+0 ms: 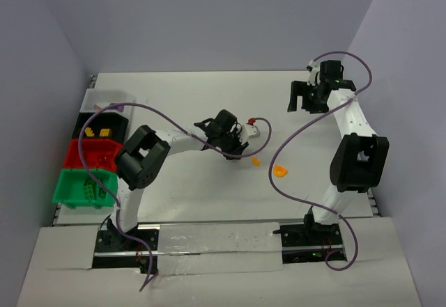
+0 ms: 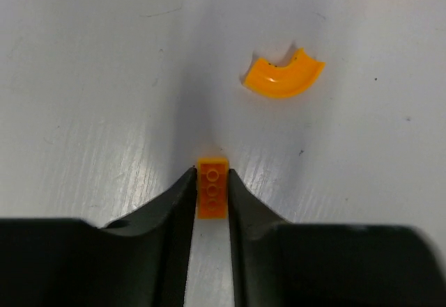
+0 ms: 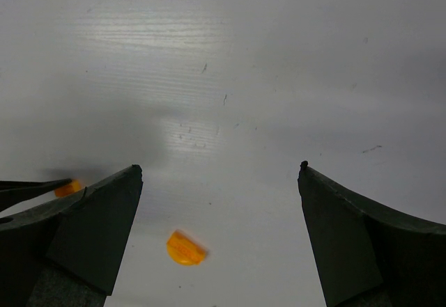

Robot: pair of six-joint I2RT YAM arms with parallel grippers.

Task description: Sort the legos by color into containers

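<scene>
Left pincer [image 2: 211, 176]: pinching a small orange brick [image 2: 212, 194] by its long sides, mid-table, probably to carry it to the containers [image 1: 66, 194] along the table's [image 1: 181, 91] left edge. Right pincer [image 3: 219, 171]: spread, empty, near the far right corner. Only the left wrist view shows the grip; only the overhead view shows the containers.

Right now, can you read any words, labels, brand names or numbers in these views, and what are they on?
None can be read.
The orange brick in the left claw shows only plain studs.
The green bin, red bin and black bin show no label or marking at this size.
</scene>
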